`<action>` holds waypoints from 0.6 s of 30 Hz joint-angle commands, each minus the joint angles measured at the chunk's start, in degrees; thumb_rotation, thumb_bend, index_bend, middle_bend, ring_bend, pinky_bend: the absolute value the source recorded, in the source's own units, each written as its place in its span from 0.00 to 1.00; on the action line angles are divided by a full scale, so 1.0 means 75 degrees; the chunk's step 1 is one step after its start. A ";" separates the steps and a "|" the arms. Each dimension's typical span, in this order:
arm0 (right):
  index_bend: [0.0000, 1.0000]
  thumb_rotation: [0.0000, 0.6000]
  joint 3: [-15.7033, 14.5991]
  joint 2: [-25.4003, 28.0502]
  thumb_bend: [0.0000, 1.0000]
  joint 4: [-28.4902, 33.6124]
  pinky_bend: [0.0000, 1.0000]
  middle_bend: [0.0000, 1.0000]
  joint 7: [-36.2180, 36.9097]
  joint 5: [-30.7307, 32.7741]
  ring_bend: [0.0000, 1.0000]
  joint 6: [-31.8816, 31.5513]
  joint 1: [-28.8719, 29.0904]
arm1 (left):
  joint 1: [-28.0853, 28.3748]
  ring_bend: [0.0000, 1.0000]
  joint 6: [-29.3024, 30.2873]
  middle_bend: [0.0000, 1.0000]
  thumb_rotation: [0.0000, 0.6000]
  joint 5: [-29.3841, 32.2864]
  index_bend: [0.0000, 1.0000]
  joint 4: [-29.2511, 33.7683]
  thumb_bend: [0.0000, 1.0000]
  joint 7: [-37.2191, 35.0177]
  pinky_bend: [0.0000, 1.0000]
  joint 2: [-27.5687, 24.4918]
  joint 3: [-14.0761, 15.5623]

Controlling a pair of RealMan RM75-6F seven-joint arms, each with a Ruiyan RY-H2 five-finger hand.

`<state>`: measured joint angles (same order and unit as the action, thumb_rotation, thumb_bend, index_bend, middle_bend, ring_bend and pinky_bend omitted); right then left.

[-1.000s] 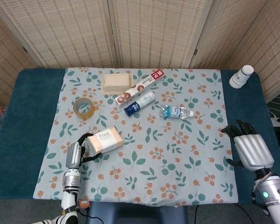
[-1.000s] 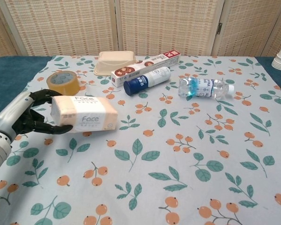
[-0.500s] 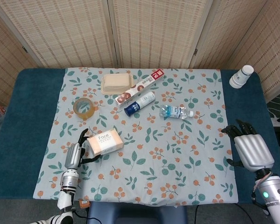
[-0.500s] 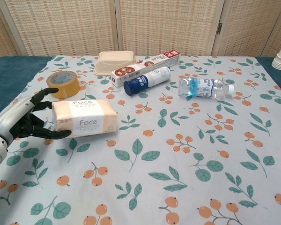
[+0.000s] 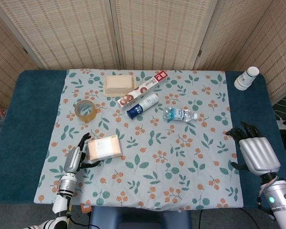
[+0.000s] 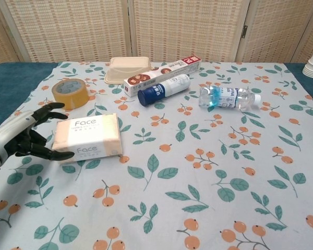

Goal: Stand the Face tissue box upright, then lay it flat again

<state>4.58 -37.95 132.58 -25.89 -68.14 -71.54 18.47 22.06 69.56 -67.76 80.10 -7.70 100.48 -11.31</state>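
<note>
The peach Face tissue box [image 5: 105,148] [image 6: 87,137] lies flat on the floral tablecloth at the front left, its broad printed face up. My left hand [image 5: 75,160] [image 6: 21,135] sits just to its left, fingers spread around the box's left end. The thumb tip reaches the box's near corner, and the other fingers stand clear of the box. It grips nothing. My right hand [image 5: 255,152] hovers over the table's right edge, far from the box, fingers apart and empty. The chest view does not show it.
A tape roll [image 5: 86,110] [image 6: 70,92] lies just behind the tissue box. Further back are a beige lunch box [image 5: 119,85], a long red-and-white carton [image 5: 143,88], a blue-capped bottle [image 5: 143,105] and a water bottle [image 5: 180,114]. Stacked paper cups [image 5: 246,78] stand back right.
The tissue box, held up on its long edge by my left hand, has tipped down onto its broad face. The left hand has let go and drawn back slightly. The right hand has not moved.
</note>
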 commanded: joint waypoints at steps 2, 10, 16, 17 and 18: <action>0.26 1.00 0.0004 0.0053 0.07 0.0022 0.10 0.19 0.0068 -0.0066 0.04 -0.0016 -0.0031 | -0.0002 0.96 0.0120 0.11 1.00 -0.0063 0.00 0.0524 0.11 0.0240 1.00 -0.0548 -0.0245; 0.26 1.00 0.0038 0.0149 0.07 0.0061 0.10 0.19 0.0225 -0.0175 0.04 -0.0095 -0.0091 | -0.0174 0.96 0.0256 0.11 1.00 -0.0011 0.00 0.1867 0.11 0.0625 1.00 -0.1730 -0.0425; 0.26 1.00 0.0053 0.0215 0.07 0.0123 0.10 0.19 0.0339 -0.0291 0.04 -0.0086 -0.0114 | -0.0247 0.96 0.0301 0.14 1.00 0.0463 0.00 0.3403 0.12 0.0990 1.00 -0.2910 -0.0872; 0.26 1.00 0.0045 0.0225 0.07 0.0147 0.10 0.19 0.0356 -0.0335 0.04 -0.0080 -0.0124 | -0.0235 0.96 0.0209 0.16 1.00 0.0793 0.00 0.3772 0.13 0.1121 1.00 -0.3189 -0.1002; 0.26 1.00 0.0035 0.0232 0.07 0.0164 0.10 0.19 0.0363 -0.0365 0.04 -0.0070 -0.0132 | -0.0214 0.96 0.0139 0.18 1.00 0.1040 0.00 0.4019 0.15 0.1306 1.00 -0.3425 -0.1075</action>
<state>4.89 -36.27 133.71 -23.26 -70.76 -72.12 17.54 20.58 71.44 -65.05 104.28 -0.93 79.38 -16.81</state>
